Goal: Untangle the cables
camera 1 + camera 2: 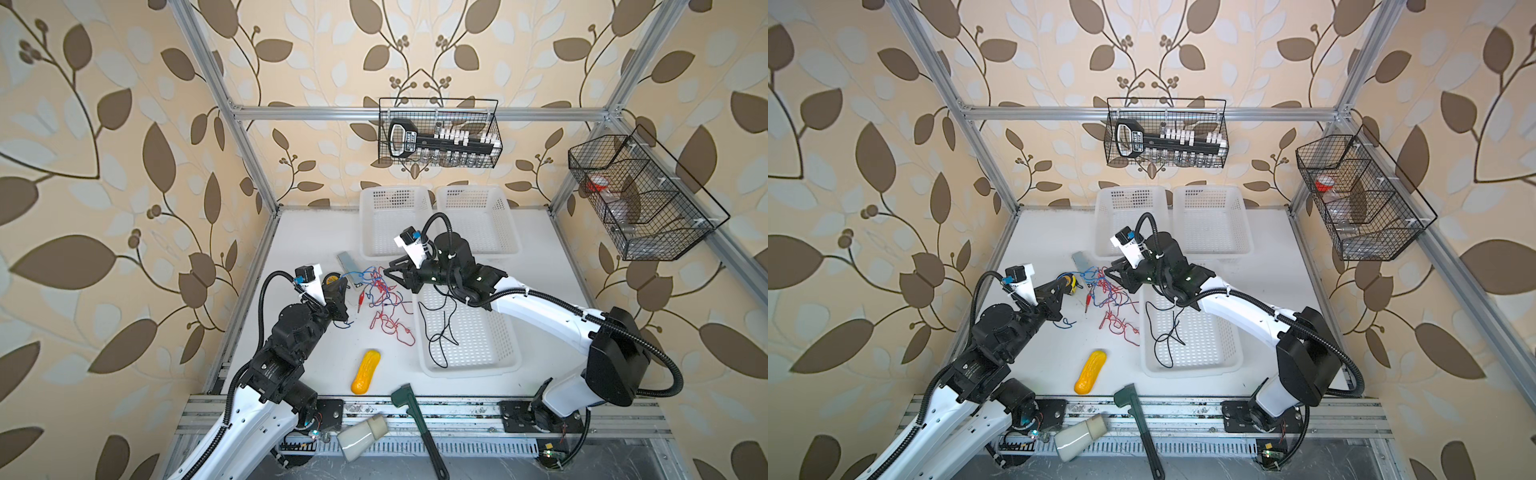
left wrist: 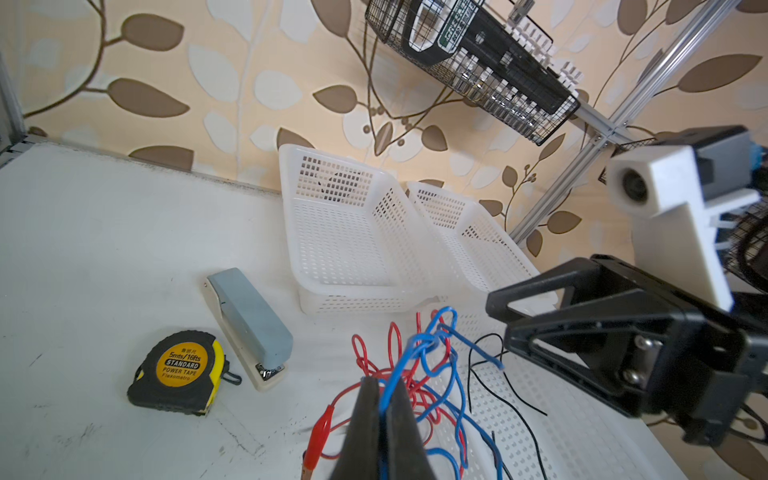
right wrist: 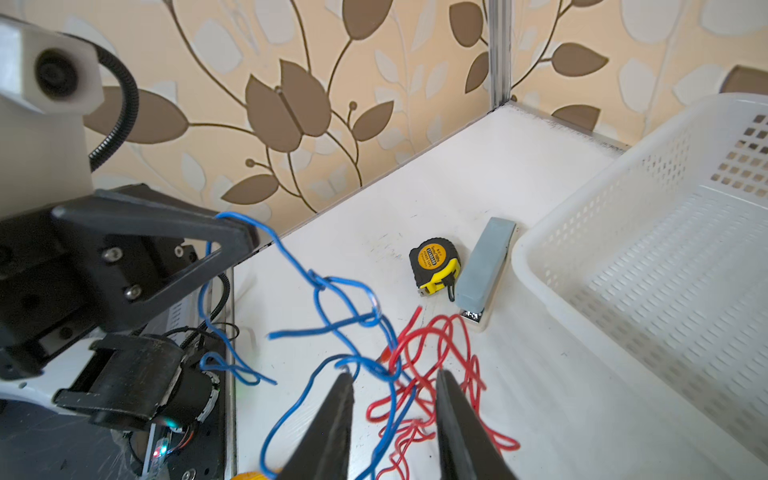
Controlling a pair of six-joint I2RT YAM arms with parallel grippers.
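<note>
Pinching a blue cable (image 2: 428, 343), left end effector (image 2: 384, 380) closed; right end effector (image 3: 392, 376) parted at the tangled cables (image 1: 380, 286).

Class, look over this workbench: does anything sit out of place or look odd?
Yes. A green-headed axe and a white bottle lie on the front rail, at the tabletop edge; the bottle is on its side.

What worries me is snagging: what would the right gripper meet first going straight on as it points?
Most likely the blue cable, looped just ahead of the open right gripper, tangled with the red cable; depth is hard to judge.
</note>
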